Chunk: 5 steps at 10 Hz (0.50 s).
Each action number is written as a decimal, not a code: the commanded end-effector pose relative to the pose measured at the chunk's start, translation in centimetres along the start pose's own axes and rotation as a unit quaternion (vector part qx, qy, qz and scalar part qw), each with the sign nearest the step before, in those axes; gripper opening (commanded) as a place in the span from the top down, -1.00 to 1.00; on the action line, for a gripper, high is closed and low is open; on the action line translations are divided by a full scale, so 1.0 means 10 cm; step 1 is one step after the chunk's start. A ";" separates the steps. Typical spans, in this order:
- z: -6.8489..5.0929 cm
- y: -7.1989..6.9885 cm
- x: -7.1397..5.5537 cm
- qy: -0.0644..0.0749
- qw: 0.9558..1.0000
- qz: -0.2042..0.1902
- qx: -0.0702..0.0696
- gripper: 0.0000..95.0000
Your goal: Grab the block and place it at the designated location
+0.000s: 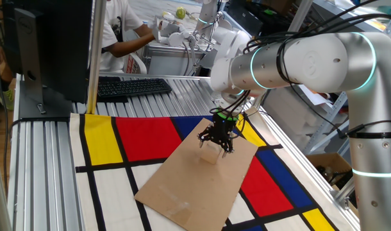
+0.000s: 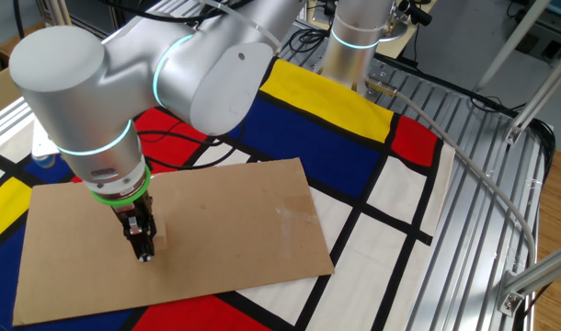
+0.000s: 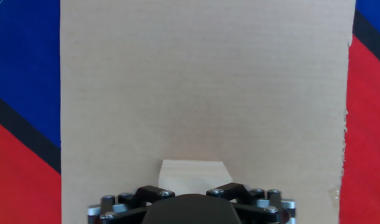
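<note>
The block [image 1: 211, 154] is a small pale tan cube resting on the cardboard rectangle [image 1: 183, 186], near its far end. My gripper [image 1: 216, 142] hangs straight over the block with its black fingers spread wider than the cube, open, just above it. In the hand view the block [image 3: 193, 174] sits at the bottom centre, partly hidden behind the gripper's knuckles, with cardboard [image 3: 202, 87] around it and the mat at both sides. In the other fixed view the gripper [image 2: 143, 246] points down onto the left part of the cardboard [image 2: 225, 211]. No dark dot shows on the cardboard.
The cardboard lies on a red, yellow and blue patterned mat [image 1: 144, 138]. A keyboard [image 1: 133, 86] and a monitor [image 1: 48, 45] stand at the back left, and a person [image 1: 122, 29] sits behind. Aluminium rails [image 2: 483, 165] run along the table's edge.
</note>
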<state>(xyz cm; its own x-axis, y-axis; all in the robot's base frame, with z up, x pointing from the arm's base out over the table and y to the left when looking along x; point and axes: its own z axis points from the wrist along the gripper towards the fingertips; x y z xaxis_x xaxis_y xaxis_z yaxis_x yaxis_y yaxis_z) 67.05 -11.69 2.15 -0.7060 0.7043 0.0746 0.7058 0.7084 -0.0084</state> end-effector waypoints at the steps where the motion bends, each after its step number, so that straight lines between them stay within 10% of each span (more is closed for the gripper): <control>1: -0.02 0.02 0.01 -0.002 1.000 0.000 0.000 -0.60; 5: -0.16 0.06 0.01 0.000 1.000 -0.004 0.004 -0.60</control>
<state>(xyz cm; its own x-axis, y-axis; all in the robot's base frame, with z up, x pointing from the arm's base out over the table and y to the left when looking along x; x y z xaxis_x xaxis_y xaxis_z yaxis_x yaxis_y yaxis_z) 67.73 -11.24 3.95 -0.7120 0.6978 0.0786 0.6991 0.7149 -0.0146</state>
